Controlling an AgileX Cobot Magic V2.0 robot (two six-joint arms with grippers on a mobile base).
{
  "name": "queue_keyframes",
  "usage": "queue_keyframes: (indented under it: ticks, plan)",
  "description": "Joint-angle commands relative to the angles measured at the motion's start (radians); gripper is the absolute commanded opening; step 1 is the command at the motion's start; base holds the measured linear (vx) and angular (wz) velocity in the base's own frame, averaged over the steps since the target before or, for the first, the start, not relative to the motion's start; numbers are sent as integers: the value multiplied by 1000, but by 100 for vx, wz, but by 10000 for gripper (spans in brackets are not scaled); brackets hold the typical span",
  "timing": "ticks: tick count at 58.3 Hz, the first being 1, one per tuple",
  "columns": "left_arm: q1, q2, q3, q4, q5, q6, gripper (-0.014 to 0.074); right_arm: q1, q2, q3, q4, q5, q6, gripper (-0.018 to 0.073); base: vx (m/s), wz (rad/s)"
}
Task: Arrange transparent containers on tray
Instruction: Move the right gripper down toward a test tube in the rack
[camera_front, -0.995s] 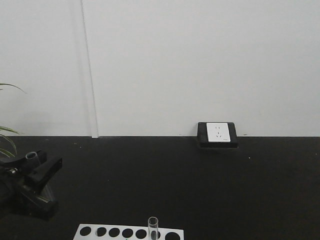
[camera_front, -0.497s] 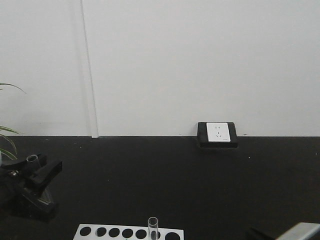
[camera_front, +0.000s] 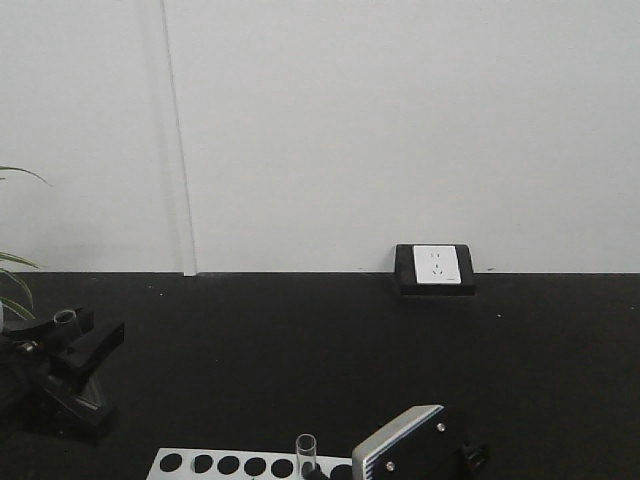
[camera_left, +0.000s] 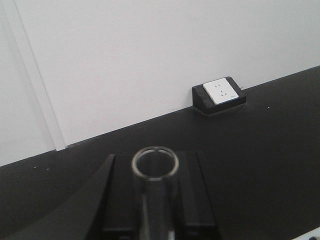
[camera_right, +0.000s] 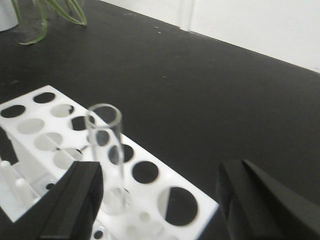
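Note:
One transparent container, a clear test tube (camera_left: 155, 190), is held between the black fingers of my left gripper (camera_left: 155, 170), which is shut on it. In the front view that gripper (camera_front: 75, 328) hangs at the far left with the tube's rim (camera_front: 65, 319) poking up. A second test tube (camera_right: 106, 150) stands upright in a white rack (camera_right: 45, 125) with round holes. My right gripper (camera_right: 160, 195) is open over the rack's near end, with the standing tube just inside its left finger (camera_right: 75, 200). The right arm's grey housing (camera_front: 405, 452) sits beside the rack (camera_front: 230, 464). The tray is the white rack.
A black box with a white wall socket (camera_front: 434, 268) sits at the back of the black tabletop, against the white wall. Green plant leaves (camera_front: 12, 290) reach in at the far left and show in the right wrist view (camera_right: 45, 15).
The right arm has come into the front view from the lower right and moved left up to the rack. The left gripper with its tube sank slightly, then stayed still.

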Motion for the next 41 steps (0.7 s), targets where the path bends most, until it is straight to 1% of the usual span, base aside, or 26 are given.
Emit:
queue_keyframes:
  ticks: [1,5,10,20,24,32,41]
  plan:
    - [-6,-20,-35,-21,-78,-5,93,2,-10,-47,-114,-73,59,547,0,0]
    - [-6,-20,-35,-21,-78,-5,93,2,1,-47,-179,-80,105,547,0,0]
    - [-6,-20,-35,-21,-78,-5,93,2,20,-47,-206,-90,127,547,0,0]
    - [-6,-20,-35,-21,-78,-5,93,2,83,-53,-202,-164,145,547,0,0]
    - [-6,-20,-35,-21,-78,-5,93,2,112,-79,-202,-170,161,547,0,0]
    - [-6,-20,-35,-21,-78,-5,93,-3,170,-151,-199,-173,161,547,0,0]
    - [-6,-20,-35,-21,-78,-5,93,-14,211,-188,-150,-183,166,547,0,0]
